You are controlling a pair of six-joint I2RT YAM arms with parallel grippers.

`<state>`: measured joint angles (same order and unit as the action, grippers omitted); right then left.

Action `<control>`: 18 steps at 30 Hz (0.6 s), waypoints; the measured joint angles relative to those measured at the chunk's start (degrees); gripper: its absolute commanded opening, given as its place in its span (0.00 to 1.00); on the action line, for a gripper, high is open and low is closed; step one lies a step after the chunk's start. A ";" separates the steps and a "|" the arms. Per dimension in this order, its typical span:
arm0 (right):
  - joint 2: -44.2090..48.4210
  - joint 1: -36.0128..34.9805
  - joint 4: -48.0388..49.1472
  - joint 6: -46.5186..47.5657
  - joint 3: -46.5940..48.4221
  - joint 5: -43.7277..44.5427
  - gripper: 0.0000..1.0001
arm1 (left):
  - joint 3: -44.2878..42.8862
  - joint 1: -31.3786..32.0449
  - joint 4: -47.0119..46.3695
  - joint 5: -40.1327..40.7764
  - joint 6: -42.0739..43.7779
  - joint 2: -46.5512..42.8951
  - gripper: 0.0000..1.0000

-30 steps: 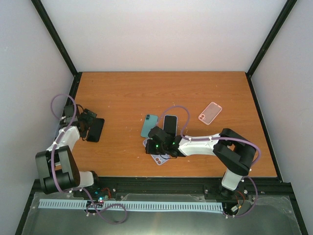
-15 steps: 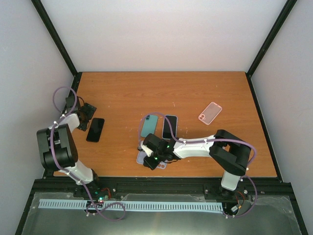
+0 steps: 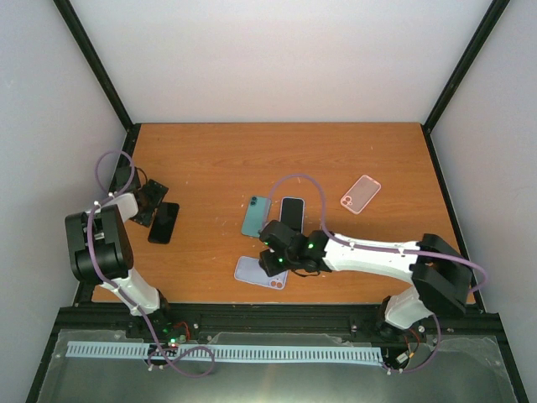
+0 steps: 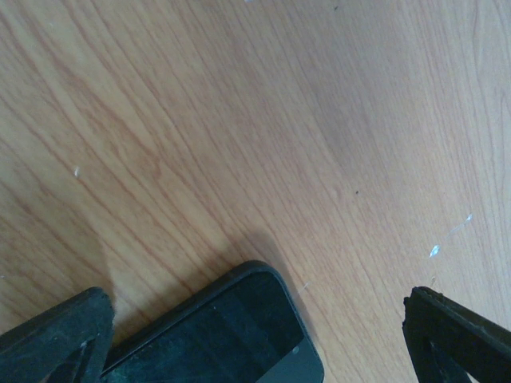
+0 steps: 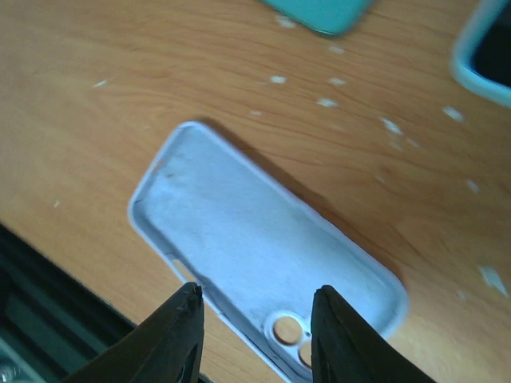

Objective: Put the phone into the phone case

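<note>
The phone [image 3: 164, 223] lay bare at the left of the table [image 3: 210, 159] between the wide-open left gripper's [image 4: 251, 307] fingers, ungrasped. The lavender case [image 5: 255, 231] lay hollow-side up under the right gripper [image 5: 257, 299] — fingers parted, empty. Fitting remained.

A brown wood-grain table [image 3: 336, 159] is seen beneath the right gripper [image 3: 270, 262], edged by black posts [image 3: 94, 63] and closed in by plain pale walls [image 3: 277, 59] beyond and beside it.
</note>
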<state>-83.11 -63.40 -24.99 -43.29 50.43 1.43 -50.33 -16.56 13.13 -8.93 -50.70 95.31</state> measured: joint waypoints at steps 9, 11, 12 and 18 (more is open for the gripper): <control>6.78 0.00 -4.83 -21.29 -9.42 8.63 0.37 | 1.11 0.35 -1.81 -4.17 -0.04 -0.42 1.00; 6.27 0.00 -4.92 -22.67 -9.57 8.90 0.37 | 1.95 0.72 -2.21 -4.61 -0.04 -1.05 0.99; 5.86 0.00 -4.68 -22.99 -9.57 9.01 0.37 | 2.58 1.05 -2.29 -4.81 -0.04 -1.62 1.00; 2.71 0.07 -1.90 -23.34 -9.57 8.57 0.36 | 6.05 3.26 -2.27 -5.81 -0.44 -4.92 1.00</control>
<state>-80.40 -63.33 -26.89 -66.63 40.86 10.00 -44.27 -13.30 10.85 -14.74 -51.13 90.39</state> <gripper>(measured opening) 0.368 0.995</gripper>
